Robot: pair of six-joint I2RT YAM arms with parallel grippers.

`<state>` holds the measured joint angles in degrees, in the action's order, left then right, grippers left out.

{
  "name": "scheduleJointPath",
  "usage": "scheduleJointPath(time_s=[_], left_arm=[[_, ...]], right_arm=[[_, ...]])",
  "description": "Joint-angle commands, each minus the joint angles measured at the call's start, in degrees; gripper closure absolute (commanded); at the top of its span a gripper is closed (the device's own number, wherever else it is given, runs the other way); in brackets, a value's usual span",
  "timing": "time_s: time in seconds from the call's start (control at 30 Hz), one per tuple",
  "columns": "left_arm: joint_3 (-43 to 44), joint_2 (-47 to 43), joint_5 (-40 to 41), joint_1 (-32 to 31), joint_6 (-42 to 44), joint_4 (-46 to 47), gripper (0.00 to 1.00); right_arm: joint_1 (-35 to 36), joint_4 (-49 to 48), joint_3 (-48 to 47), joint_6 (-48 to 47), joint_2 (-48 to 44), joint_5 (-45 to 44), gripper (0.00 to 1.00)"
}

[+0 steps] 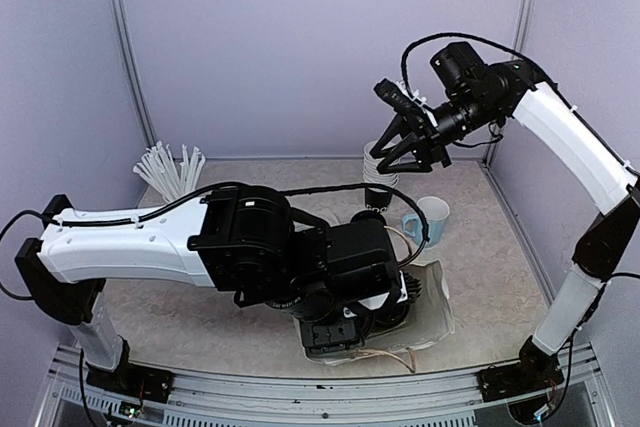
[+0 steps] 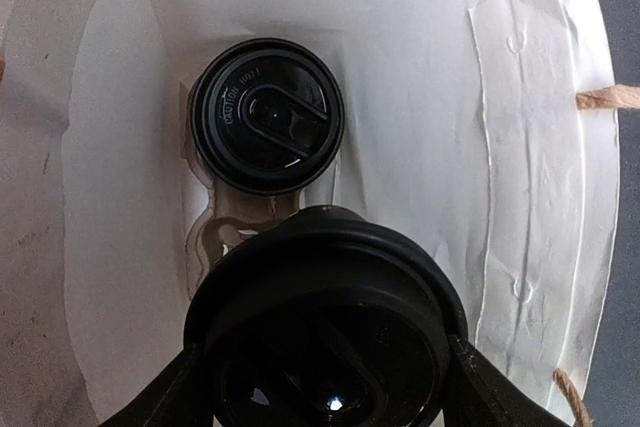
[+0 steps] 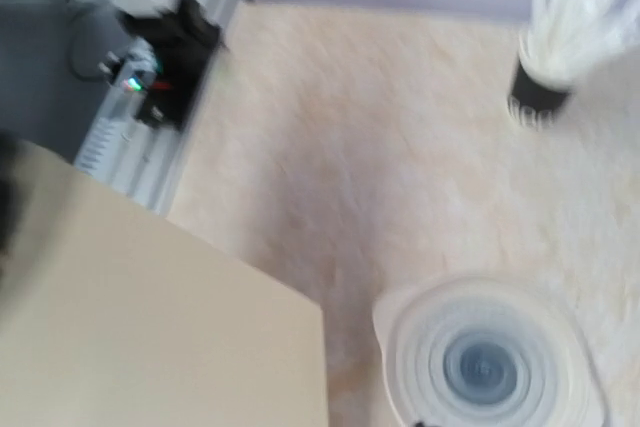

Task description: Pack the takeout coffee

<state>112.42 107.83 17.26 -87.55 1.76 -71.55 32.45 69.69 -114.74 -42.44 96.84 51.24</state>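
Observation:
In the left wrist view I look down into a white paper bag (image 2: 520, 147). My left gripper (image 2: 328, 389) is shut on a takeout coffee, a black cup whose round lid (image 2: 325, 317) fills the space between the fingers (image 2: 490, 387). A second lidded black cup (image 2: 267, 115) stands on the bag's floor just beyond it. A further black cup with white lettering (image 1: 375, 197) stands on the table behind the bag (image 1: 435, 307). My right gripper (image 1: 415, 147) hangs high at the back right, open and empty, above a stack of paper cups (image 1: 380, 162).
A light blue mug (image 1: 428, 219) stands right of the lettered cup. A black cup of white sticks (image 1: 170, 172) is at the back left, blurred in the right wrist view (image 3: 545, 77). The paper cup stack (image 3: 487, 367) and a blurred beige surface (image 3: 150, 317) also show there.

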Motion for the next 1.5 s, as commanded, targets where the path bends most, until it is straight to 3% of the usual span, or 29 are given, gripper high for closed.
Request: scheduleJointPath(time_s=[0.0,0.17,0.37,0.63,1.2,1.47], left_arm=[[-1.9,-0.9,5.0,-1.8,-4.8,-1.9,0.49],[-4.5,-2.1,9.8,-4.1,-5.8,-1.1,0.49],[-6.2,-2.4,12.9,-6.6,-4.6,-2.8,0.49],[-12.8,-6.3,17.2,-7.2,-5.1,-1.7,0.5],[-25.2,-12.6,18.1,-9.0,1.1,12.0,0.52],[-31.7,-14.5,23.6,-9.9,5.1,17.6,0.53]], right_arm=[[-0.3,-5.5,5.2,3.7,6.4,-5.8,0.6],[0.6,-6.7,12.6,3.6,9.5,-8.7,0.6],[3.1,-9.7,25.1,3.8,4.6,-10.5,0.59],[8.4,-10.3,32.6,4.7,1.0,-11.7,0.59],[8.2,-22.1,27.2,10.1,13.0,-23.8,0.6],[8.0,-25.5,29.3,11.2,15.8,-22.2,0.61]])
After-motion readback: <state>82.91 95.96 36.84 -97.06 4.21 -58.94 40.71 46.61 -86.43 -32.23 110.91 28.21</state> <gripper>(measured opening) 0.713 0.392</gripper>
